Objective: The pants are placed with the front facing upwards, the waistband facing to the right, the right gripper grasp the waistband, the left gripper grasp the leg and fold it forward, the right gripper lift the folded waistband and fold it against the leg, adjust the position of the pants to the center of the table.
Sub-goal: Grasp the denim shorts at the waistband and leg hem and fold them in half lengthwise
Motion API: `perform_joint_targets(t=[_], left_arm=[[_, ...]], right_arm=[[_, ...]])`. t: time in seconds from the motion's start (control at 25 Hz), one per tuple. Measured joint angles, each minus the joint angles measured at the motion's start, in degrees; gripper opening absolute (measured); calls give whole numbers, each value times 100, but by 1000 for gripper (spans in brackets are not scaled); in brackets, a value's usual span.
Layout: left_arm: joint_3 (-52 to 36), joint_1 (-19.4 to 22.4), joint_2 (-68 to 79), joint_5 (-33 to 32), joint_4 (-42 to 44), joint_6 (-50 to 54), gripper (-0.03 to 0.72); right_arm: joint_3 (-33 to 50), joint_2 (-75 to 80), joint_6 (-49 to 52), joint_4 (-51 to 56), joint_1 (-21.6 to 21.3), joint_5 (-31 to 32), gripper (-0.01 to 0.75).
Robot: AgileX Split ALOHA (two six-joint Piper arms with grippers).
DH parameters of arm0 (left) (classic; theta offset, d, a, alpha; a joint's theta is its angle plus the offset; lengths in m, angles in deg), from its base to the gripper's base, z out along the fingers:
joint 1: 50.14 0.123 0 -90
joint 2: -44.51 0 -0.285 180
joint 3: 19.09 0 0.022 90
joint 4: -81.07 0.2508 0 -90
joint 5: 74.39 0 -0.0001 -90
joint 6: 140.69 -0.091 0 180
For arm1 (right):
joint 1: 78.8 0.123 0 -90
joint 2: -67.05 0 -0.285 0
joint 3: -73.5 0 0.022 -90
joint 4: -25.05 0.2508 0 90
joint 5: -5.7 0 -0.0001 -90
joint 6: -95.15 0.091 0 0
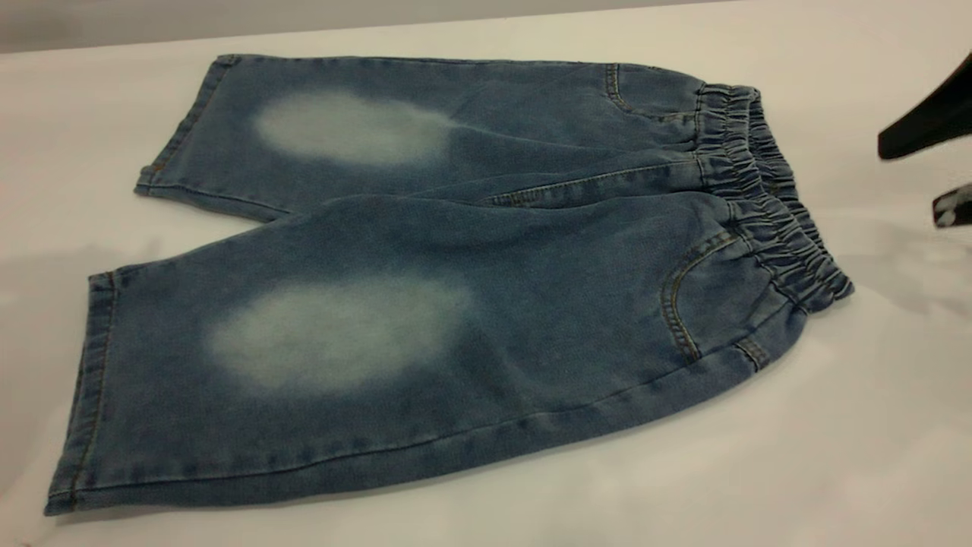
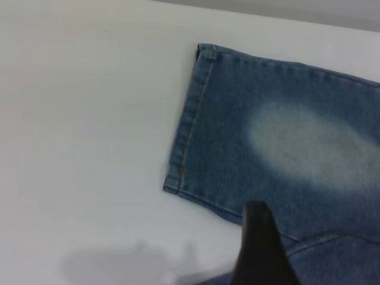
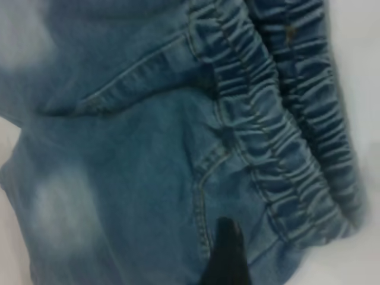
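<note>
The blue denim pants (image 1: 425,289) lie flat and front up on the white table (image 1: 873,425), both legs spread toward the left. The ruched waistband (image 1: 767,190) is at the right end. My right gripper (image 1: 911,144) hangs at the right edge, a little to the right of the waistband and above the table. In the right wrist view its dark tip (image 3: 228,252) is over the pocket seam beside the waistband (image 3: 279,148). The left gripper (image 2: 261,246) shows only in the left wrist view, over the edge of the far leg (image 2: 273,136) near its hem.
White table (image 2: 77,130) runs bare to the left of the leg hems. A grey strip (image 1: 228,19) lies beyond the table's far edge. Nothing else lies on the surface.
</note>
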Motion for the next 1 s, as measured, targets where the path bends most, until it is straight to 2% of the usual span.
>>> perform_joint_targets(t=[1.0], left_arm=[[0, 0, 0, 6, 0, 6, 415]], right_arm=[[210, 1126, -1756, 934, 0, 199, 513]])
